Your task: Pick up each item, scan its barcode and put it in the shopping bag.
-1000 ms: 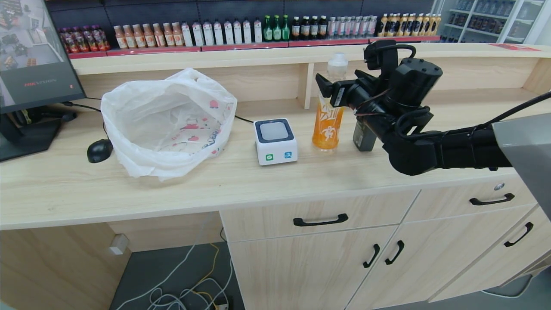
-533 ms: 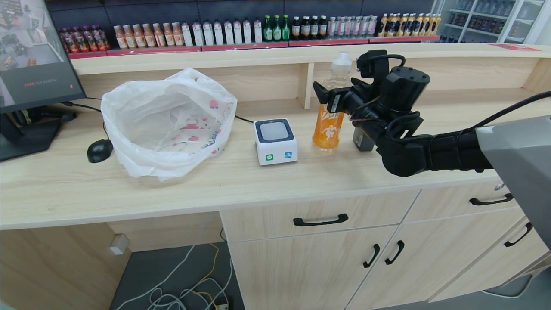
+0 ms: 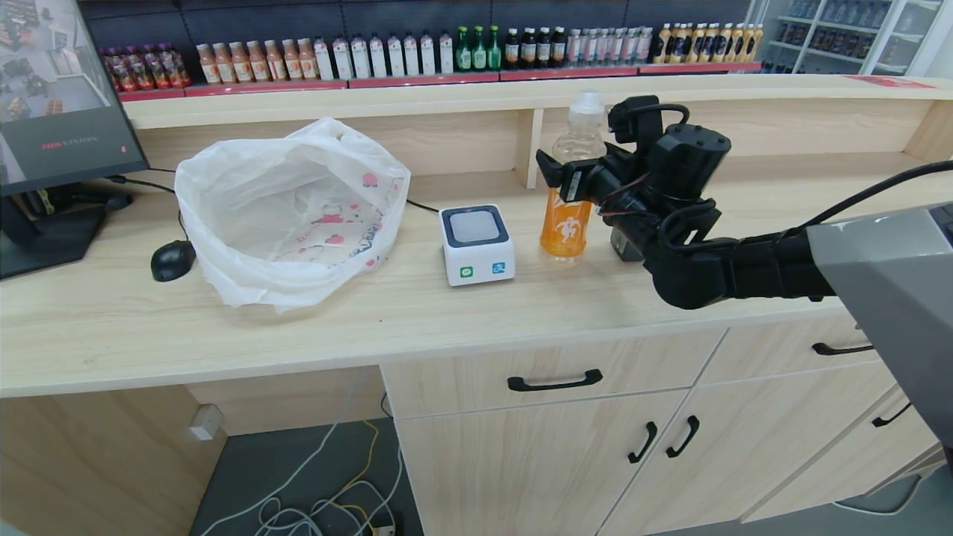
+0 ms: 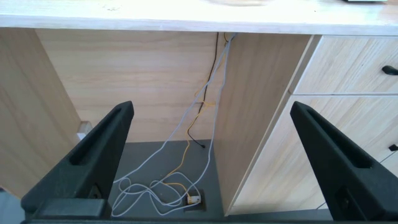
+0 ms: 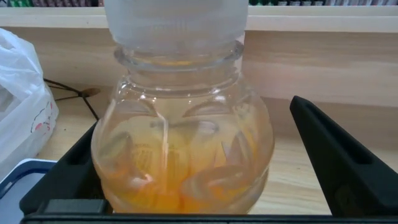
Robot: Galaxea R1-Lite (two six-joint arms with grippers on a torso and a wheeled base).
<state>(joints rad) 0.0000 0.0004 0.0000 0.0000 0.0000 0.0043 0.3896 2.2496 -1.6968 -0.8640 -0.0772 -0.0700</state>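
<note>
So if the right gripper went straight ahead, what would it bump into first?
The orange drink bottle. It stands right in front of the right gripper, already between its open fingers. How much gap is left, I can't tell.

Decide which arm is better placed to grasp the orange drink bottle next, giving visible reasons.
Right. The right gripper sits open around the shoulder of the bottle on the counter, with its fingers either side. The left gripper hangs open in front of the counter, facing floor cables, far from it.

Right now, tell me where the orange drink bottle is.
In the head view, the orange drink bottle stands upright on the counter, right of the scanner, between the right gripper's open fingers.
</note>
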